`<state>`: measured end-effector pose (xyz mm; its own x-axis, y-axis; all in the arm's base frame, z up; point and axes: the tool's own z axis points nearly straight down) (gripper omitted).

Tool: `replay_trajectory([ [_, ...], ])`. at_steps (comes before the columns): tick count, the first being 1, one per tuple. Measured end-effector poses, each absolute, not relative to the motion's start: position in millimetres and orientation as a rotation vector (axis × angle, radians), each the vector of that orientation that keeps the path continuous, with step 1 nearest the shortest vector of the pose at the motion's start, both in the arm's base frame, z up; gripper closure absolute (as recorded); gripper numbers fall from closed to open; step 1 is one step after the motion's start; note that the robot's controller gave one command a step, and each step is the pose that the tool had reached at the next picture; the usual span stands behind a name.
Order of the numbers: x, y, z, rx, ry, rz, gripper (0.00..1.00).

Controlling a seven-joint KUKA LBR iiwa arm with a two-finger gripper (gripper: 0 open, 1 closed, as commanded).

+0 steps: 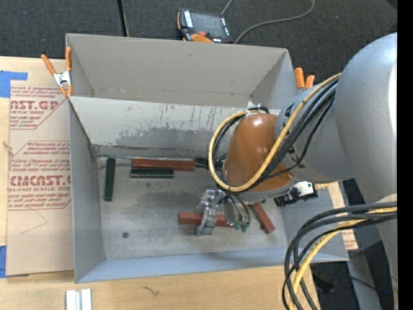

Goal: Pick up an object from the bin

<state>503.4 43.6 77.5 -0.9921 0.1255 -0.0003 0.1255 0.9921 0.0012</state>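
My gripper (209, 216) is low in the bin's front right part, under the orange wrist cover. It stands right on a short red-brown bar (189, 219) that lies flat on the floor, its left end sticking out from beneath the gripper. Whether the bar is gripped cannot be seen. A second red-brown bar (263, 217) lies tilted just to the right. A small green piece (244, 226) shows between the two bars.
Along the back wall lies a long red-brown bar (162, 165) with a dark green bar (152, 172) against its front side. Another dark green bar (109, 179) lies lengthwise near the left wall. The arm and its cables cover the bin's right side.
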Motion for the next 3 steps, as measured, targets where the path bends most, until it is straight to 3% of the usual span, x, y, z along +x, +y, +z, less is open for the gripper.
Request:
replay_trajectory([
  [1,503.5,43.9,97.9,0.197,3.134,0.002,1.00],
  [2,504.7,44.6,142.2,0.196,3.131,0.002,1.00],
  [3,504.9,45.1,149.8,0.196,3.134,0.002,1.00],
])
